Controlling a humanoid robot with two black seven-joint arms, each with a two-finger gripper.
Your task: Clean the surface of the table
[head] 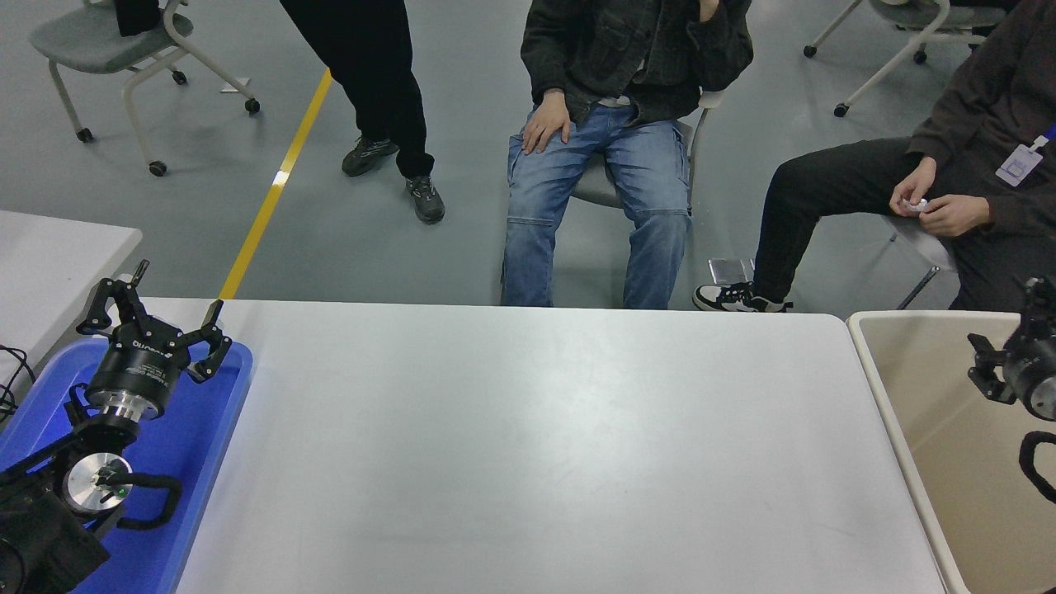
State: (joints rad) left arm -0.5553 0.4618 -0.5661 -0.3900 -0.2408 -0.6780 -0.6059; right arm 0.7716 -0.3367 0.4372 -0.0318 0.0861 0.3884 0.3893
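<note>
The table surface (536,437) is a wide matte white top with rounded corners, filling the middle of the head view; I see nothing lying on it. My left gripper (157,309) is open and empty, parked at the lower left above the blue tray (210,429). My right gripper (1002,363) comes in at the right edge above the beige bin (907,412); only its body and part of the fingers show, so its state is unclear.
A smaller separate white tabletop (49,264) stands at the far left. Three people are at the far side: one standing (371,74), one seated in jeans (602,165), one seated at the right (949,190) holding something small and white. Wheeled chairs stand behind.
</note>
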